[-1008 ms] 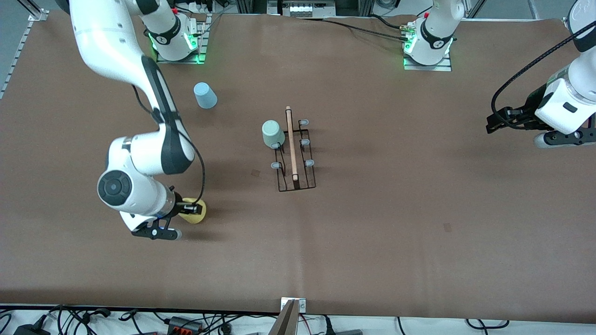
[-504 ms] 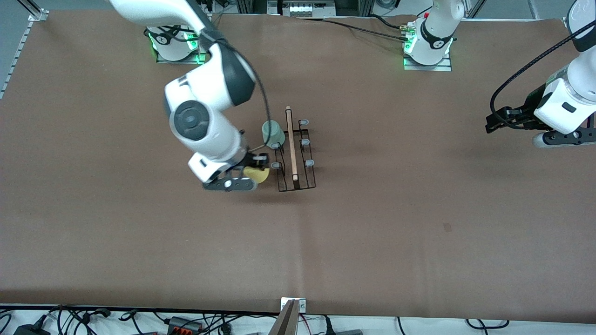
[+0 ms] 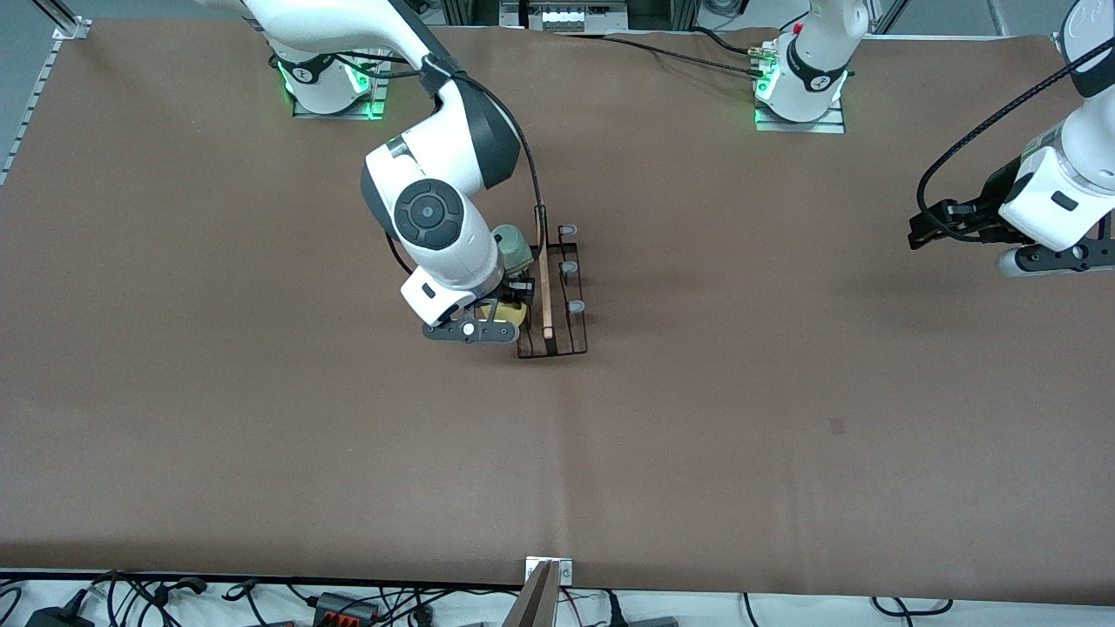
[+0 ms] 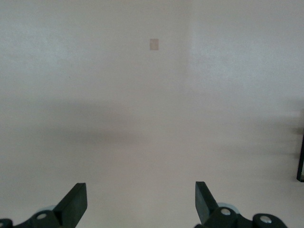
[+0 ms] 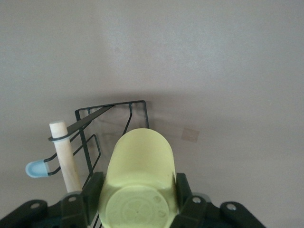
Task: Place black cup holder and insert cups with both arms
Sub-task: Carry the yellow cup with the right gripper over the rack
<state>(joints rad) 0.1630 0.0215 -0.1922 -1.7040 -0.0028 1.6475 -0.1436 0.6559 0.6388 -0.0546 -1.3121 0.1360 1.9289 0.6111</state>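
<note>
The black cup holder (image 3: pixel 571 292) stands mid-table, its wooden rod (image 3: pixel 544 283) on top. A pale green cup (image 3: pixel 516 246) sits upside down on a peg on the side toward the right arm's end. My right gripper (image 3: pixel 505 318) is shut on the yellow cup (image 3: pixel 510 315) and holds it over the holder's end nearer the front camera, on that same side. In the right wrist view the yellow cup (image 5: pixel 140 161) sits between the fingers (image 5: pixel 92 190), above the holder's wire (image 5: pixel 114 118) and beside the rod (image 5: pixel 66 156). My left gripper (image 3: pixel 925 231) is open, empty and waits. The light blue cup is hidden.
A blue-tipped peg (image 5: pixel 35 168) sticks out by the rod. Three bare pegs (image 3: pixel 571 266) line the holder's side toward the left arm's end. The left wrist view shows open fingers (image 4: pixel 76 204) over bare brown table (image 4: pixel 152 118) with a small mark (image 4: pixel 153 44).
My right arm has carried the yellow cup from the table near the right arm's end to the cup holder. The holder has shifted slightly. The left arm has not moved.
</note>
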